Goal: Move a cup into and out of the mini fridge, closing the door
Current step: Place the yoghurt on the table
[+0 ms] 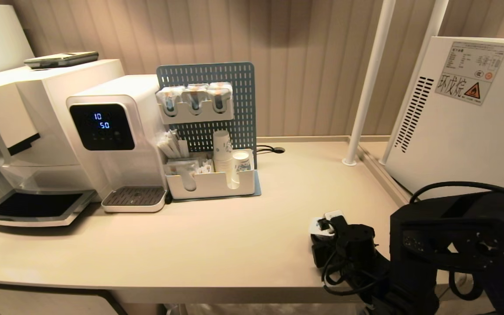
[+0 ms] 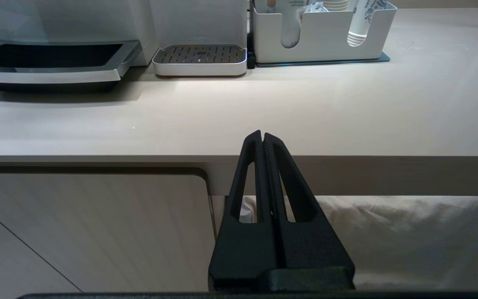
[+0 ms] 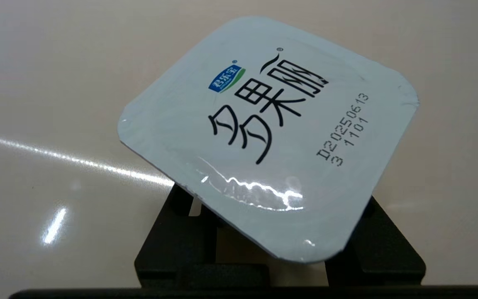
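Surface (image 1: pixel 217 245): beige top under a ribbed wall, filling most of the head view; bare in the middle.
Mini fridge (image 1: pixel 457 131): white box at the right edge, vented side with its warning sticker facing the camera; the door is not in view, so open or closed cannot be told.
Water dispenser (image 1: pixel 112 135): left of centre, well apart from the fridge.
Organizer (image 1: pixel 210 181): paper cups and sachets, centre back, clear of the path to the fridge, by my reading.
Pole (image 1: pixel 368 83): white, upright just left of the fridge; possible snag.
Right claw (image 3: pixel 280 220): lower right of the head view, pinching the cup (image 3: pixel 264 137) below its sealed foil lid, lid tilted, just above the surface.
Left claw (image 2: pixel 262 143): pressed together, parked before the surface's front edge.
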Controlling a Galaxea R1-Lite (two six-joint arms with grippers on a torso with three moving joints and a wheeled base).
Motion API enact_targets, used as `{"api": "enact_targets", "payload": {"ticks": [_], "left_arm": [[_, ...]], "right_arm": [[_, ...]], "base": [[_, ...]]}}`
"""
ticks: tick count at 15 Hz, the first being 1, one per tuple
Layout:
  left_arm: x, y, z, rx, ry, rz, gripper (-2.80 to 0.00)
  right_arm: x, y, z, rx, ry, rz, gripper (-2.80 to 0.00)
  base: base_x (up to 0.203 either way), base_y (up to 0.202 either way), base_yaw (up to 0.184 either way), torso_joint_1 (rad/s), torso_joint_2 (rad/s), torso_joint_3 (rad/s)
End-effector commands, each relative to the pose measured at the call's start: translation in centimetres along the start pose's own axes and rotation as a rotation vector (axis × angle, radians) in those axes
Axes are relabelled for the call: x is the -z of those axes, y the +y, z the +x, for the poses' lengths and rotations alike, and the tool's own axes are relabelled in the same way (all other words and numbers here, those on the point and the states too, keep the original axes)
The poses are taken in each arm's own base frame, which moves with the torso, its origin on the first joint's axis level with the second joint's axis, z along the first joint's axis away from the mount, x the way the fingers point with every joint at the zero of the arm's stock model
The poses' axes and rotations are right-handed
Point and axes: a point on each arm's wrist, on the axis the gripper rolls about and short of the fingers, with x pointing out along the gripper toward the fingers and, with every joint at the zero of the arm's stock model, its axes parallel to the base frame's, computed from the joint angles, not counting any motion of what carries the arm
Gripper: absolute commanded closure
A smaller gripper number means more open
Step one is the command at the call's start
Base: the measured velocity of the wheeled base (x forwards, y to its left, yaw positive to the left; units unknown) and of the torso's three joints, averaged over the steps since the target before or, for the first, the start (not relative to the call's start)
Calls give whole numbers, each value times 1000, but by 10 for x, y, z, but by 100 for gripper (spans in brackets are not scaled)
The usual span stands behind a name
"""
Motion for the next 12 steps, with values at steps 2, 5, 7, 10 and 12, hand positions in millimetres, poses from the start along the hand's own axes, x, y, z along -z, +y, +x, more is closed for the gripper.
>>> {"api": "enact_targets", "payload": {"ticks": [2, 5, 7, 10, 12], "left_arm": [[0, 0, 0, 0, 0, -1, 0], [0, 0, 0, 0, 1, -1, 0], [0, 0, 0, 0, 1, -1, 0], [0, 0, 0, 0, 0, -1, 0], [0, 0, 0, 0, 2, -1, 0]], "right_arm": [[2, -9, 15, 33, 26, 13, 0], [-1, -15, 25, 54, 46, 22, 0], [-3, -15, 30, 59, 62, 58, 0], [-4, -15, 29, 58, 61, 59, 0], [-3, -16, 24, 56, 75, 53, 0]], "base": [[0, 0, 0, 0, 0, 0], [0, 0, 0, 0, 0, 0], [0, 0, 0, 0, 0, 0], [0, 0, 0, 0, 0, 0], [0, 0, 0, 0, 0, 0]]}}
